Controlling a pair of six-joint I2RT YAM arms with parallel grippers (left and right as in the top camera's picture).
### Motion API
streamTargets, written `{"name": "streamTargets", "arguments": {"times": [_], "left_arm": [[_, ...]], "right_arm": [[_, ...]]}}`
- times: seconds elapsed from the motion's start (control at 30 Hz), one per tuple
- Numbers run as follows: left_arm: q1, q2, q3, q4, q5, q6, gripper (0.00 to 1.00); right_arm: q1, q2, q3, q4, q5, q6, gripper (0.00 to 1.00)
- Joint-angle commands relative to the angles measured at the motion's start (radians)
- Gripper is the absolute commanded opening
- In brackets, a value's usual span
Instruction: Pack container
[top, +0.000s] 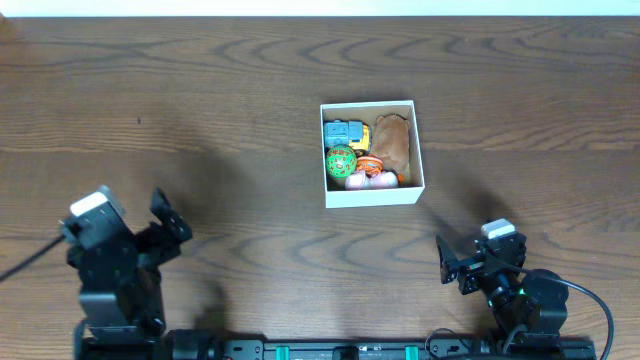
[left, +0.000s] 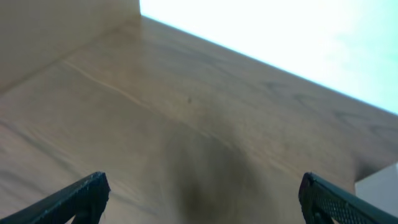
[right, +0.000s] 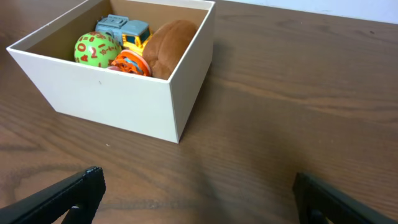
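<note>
- The container stands on the worktop, right of centre and towards the far edge. It is well apart from both arms, and nearer the right arm than the left arm.
- From the right wrist camera the near wall of the container hides the lower part of everything inside, so only the tops show.
- Those tops are a blue and yellow toy truck, a green ball, an orange ringed toy and a brown plush.
- From overhead, pale pink pieces lie against the container's near wall, and what they are is hard to make out.
- The left wrist view is blurred and washed out. A pale corner cut off at its right edge cannot be identified.
- Only the tips of the left jaws and right jaws show at the bottom of their own wrist views. Both pairs are spread wide, with bare worktop between them.
- Both arms are cut off by the overhead picture's bottom edge.
- The worktop is dark brown wood with a strong wavy grain.
- A bright white strip runs beyond the worktop's far edge, and nothing of the room shows in it.
</note>
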Motion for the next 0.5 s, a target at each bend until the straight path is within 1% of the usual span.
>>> {"name": "streamTargets", "arguments": {"times": [0.0,0.07,0.2,0.33,0.47], "left_arm": [[0.024,-0.079,-0.124,0.069,0.101,0.003,0.98],[0.032,-0.120,-0.200,0.121,0.131,0.015,0.98],[0.045,-0.188,-0.328,0.201,0.177,0.108,0.98],[0.046,-0.230,-0.410,0.235,0.177,0.159,0.98],[0.046,-0.278,-0.468,0.258,0.177,0.182,0.98]], "right_arm": [[0.019,-0.008,-0.004,0.002,0.006,0.004,0.99],[0.019,-0.008,-0.004,0.002,0.006,0.004,0.99],[0.019,-0.008,-0.004,0.002,0.006,0.004,0.99],[0.019,-0.008,-0.004,0.002,0.006,0.004,0.99],[0.019,-0.008,-0.004,0.002,0.006,0.004,0.99]]}}
